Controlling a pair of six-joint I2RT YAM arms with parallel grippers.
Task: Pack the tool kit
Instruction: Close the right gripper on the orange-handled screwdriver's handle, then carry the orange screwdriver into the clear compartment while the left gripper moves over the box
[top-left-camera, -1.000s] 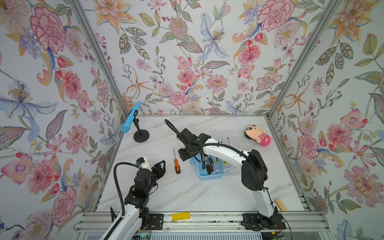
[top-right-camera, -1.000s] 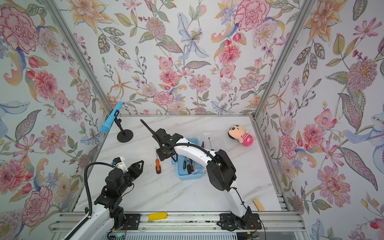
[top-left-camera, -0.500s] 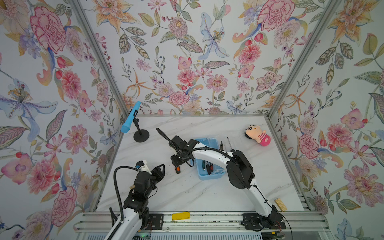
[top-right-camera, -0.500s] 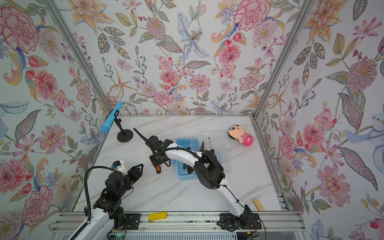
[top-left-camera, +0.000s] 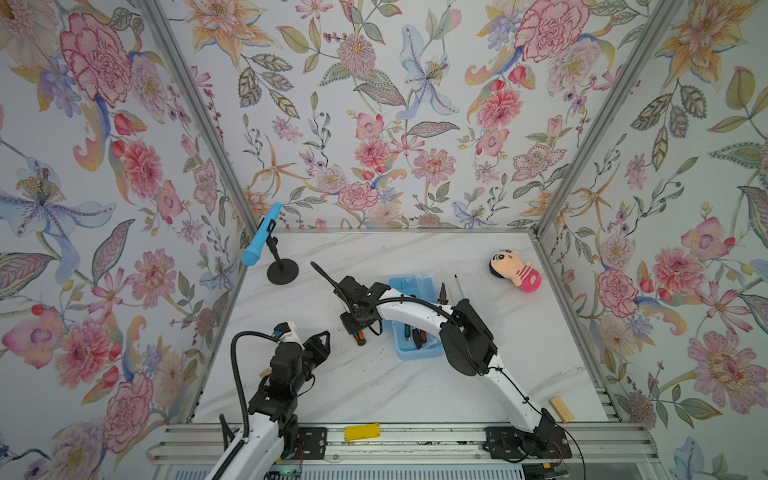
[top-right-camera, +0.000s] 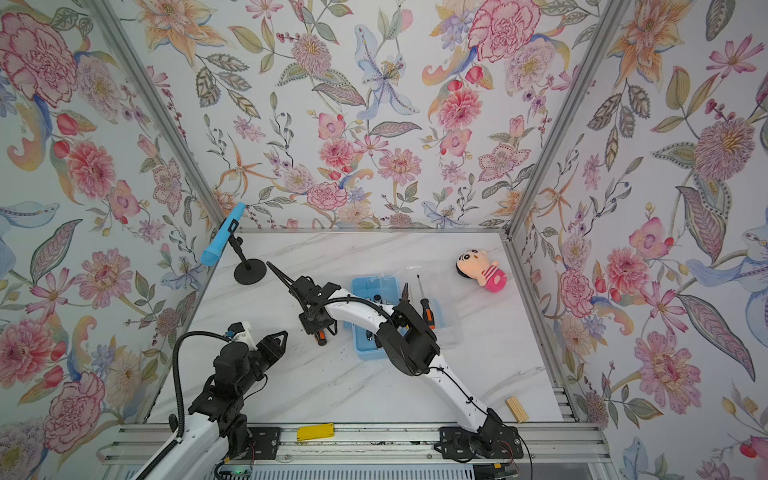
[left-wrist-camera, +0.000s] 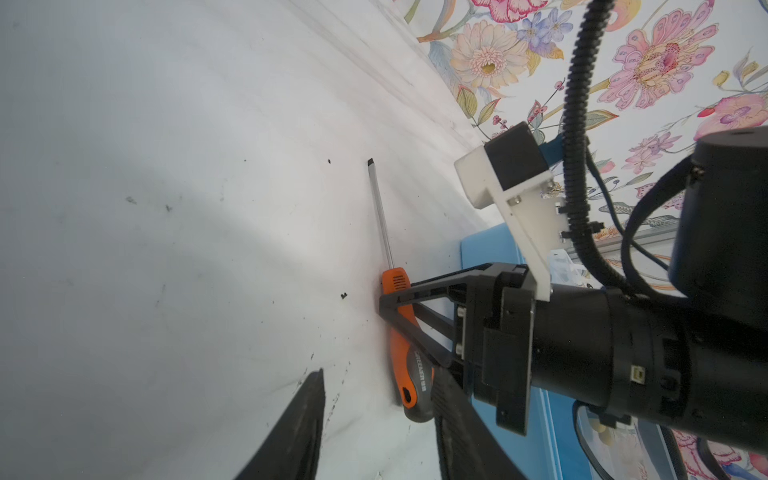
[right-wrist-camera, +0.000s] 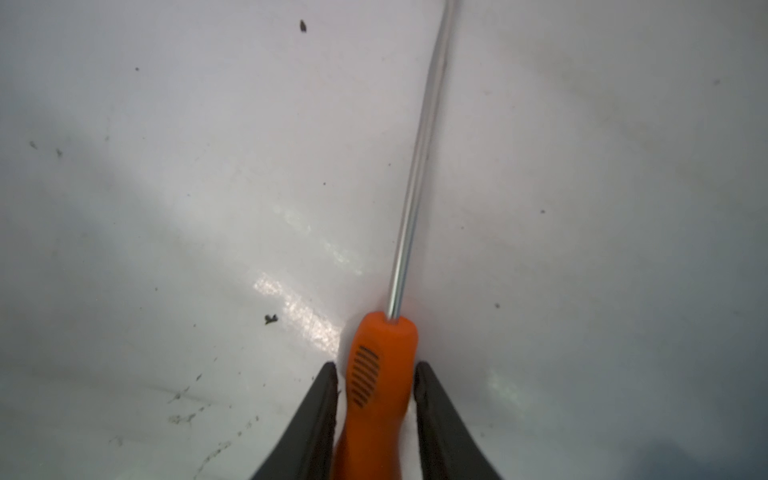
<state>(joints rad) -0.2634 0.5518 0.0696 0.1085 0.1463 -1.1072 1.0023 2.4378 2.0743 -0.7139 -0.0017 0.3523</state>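
The tool kit, a light-blue box, lies open mid-table with several tools inside; its clear lid lies to its right. Yellow-handled pliers and a second screwdriver rest by the box's right side. An orange-black screwdriver lies flat on the table left of the box. My right gripper is down on it, one finger on each side of the orange handle. My left gripper hovers open and empty just left of the handle's butt.
A blue microphone on a black stand is at the back left. A plush doll lies at the back right. A wooden block sits at the front right edge, and a yellow piece on the front rail.
My right gripper swung left from above the box, came down on the screwdriver lying on the table, and its jaws narrowed around the handle. The left arm barely shifted.
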